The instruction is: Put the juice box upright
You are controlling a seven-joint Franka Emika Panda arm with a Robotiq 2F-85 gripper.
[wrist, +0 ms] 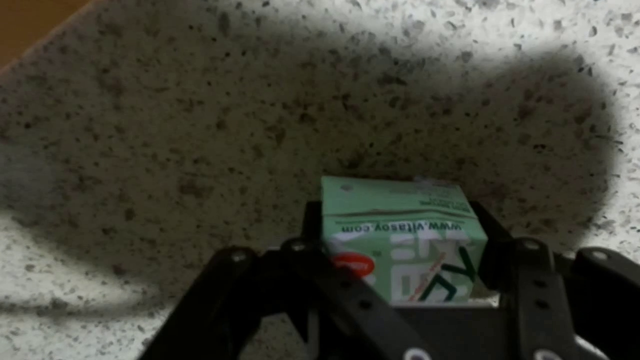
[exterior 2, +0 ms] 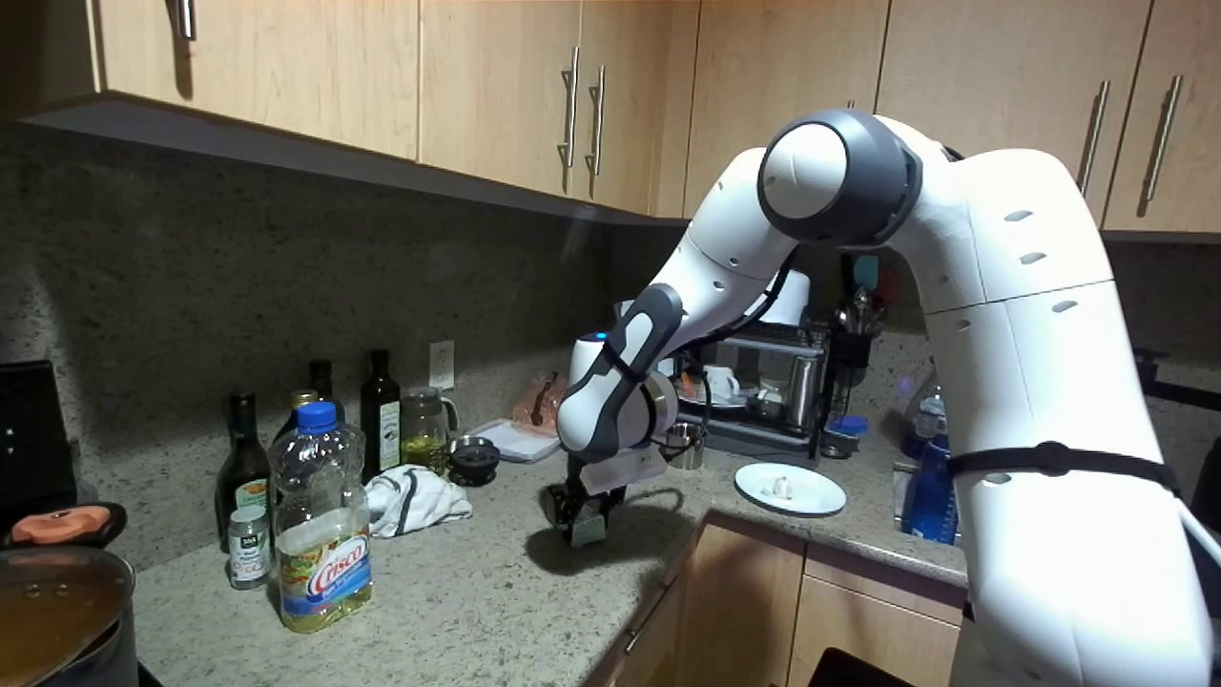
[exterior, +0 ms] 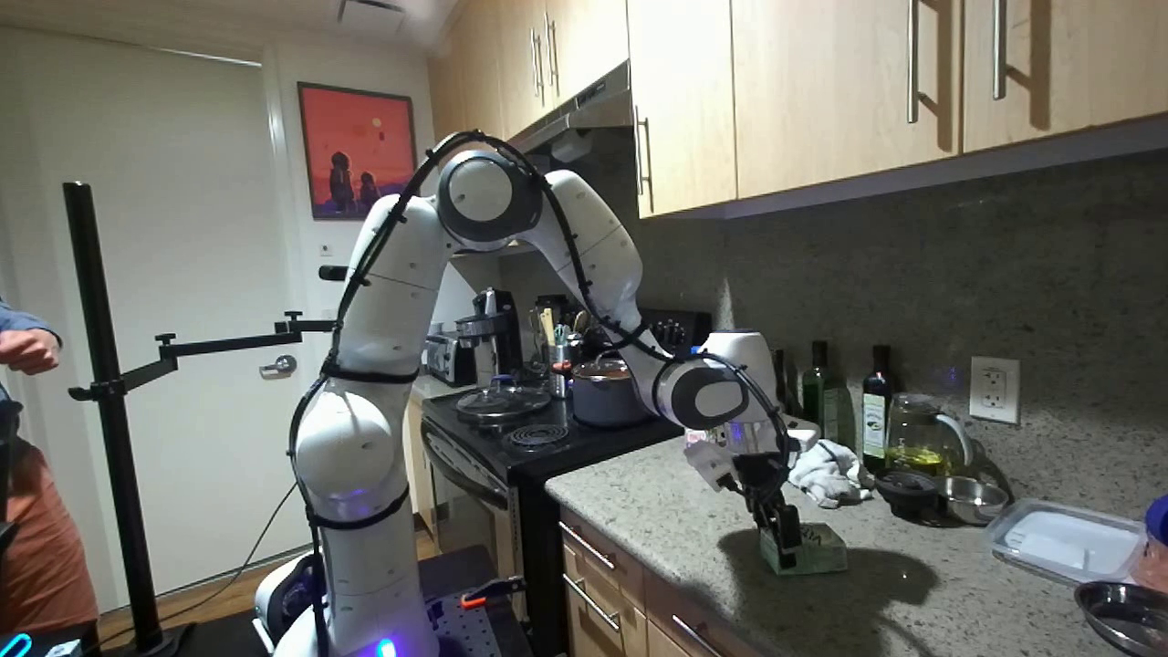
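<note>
The juice box, a small green carton with printed lettering and a red oval, shows between the fingers in the wrist view (wrist: 400, 200). It lies low on the speckled counter in an exterior view (exterior: 824, 553), and only a pale green end peeks out under the hand in an exterior view (exterior 2: 588, 530). My gripper (wrist: 400, 220) points down over it, one black fingertip against each side, and it is still closing on the carton. The fingers cover part of the carton's printed face.
Behind the hand are a white cloth (exterior: 829, 476), dark bottles (exterior: 877, 401), a glass jug (exterior: 915, 438) and a metal bowl (exterior: 975, 501). A plastic container (exterior: 1066, 540) sits farther along. A Crisco oil bottle (exterior 2: 322, 534) and a white plate (exterior 2: 759, 498) also stand on the counter.
</note>
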